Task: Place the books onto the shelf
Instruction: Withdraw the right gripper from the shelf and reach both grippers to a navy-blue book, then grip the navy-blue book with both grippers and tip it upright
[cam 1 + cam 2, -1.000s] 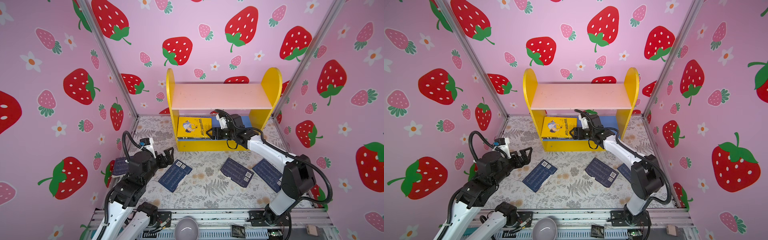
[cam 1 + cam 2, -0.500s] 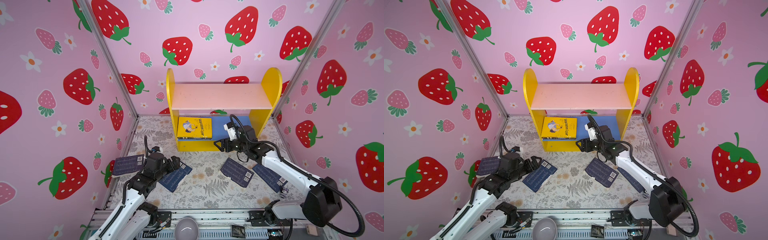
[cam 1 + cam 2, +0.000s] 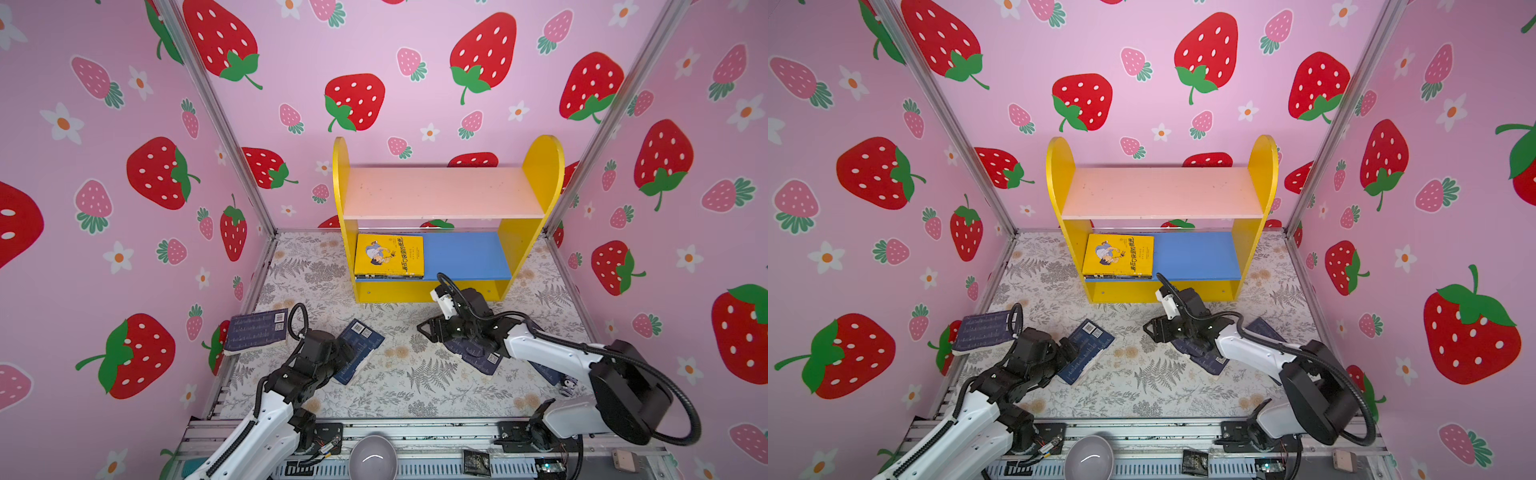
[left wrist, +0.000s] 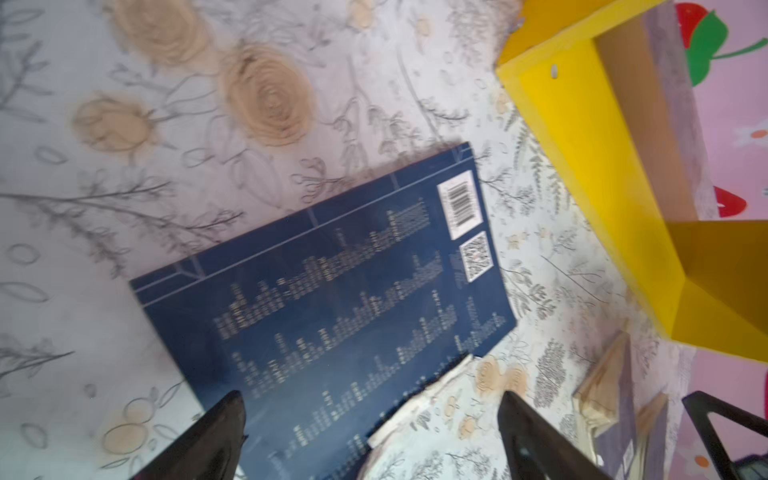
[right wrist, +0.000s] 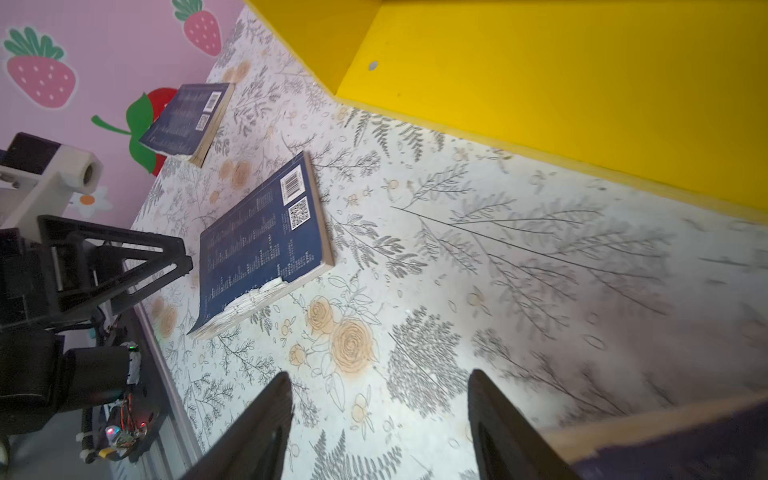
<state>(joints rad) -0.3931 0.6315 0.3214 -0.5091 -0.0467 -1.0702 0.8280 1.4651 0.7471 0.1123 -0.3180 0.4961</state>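
Observation:
The shelf (image 3: 442, 193) (image 3: 1163, 193) stands at the back; a yellow book (image 3: 388, 255) tops a small stack on its blue lower board. Navy books lie on the floral floor. One leans at the left wall (image 3: 255, 330) (image 5: 187, 120). Over a corner of the mid-left one (image 3: 361, 336) (image 4: 332, 291) (image 5: 262, 245), my left gripper (image 3: 349, 353) (image 4: 370, 419) stands open, low. My right gripper (image 3: 428, 332) (image 5: 380, 399) is open above bare floor, with another navy book (image 3: 478, 357) (image 5: 665, 449) beside and beneath its wrist. A further navy book (image 3: 544, 374) is mostly hidden under the right arm.
Pink strawberry walls close in the left, back and right sides. A grey bowl (image 3: 372, 459) and a small black packet (image 3: 476, 461) sit on the metal rail at the front. The shelf's yellow base (image 5: 540, 83) is close ahead of the right gripper.
My right gripper drew back out of the shelf and came down toward the floor, its jaws narrowing somewhat. My left gripper moved down over the mid-left navy book.

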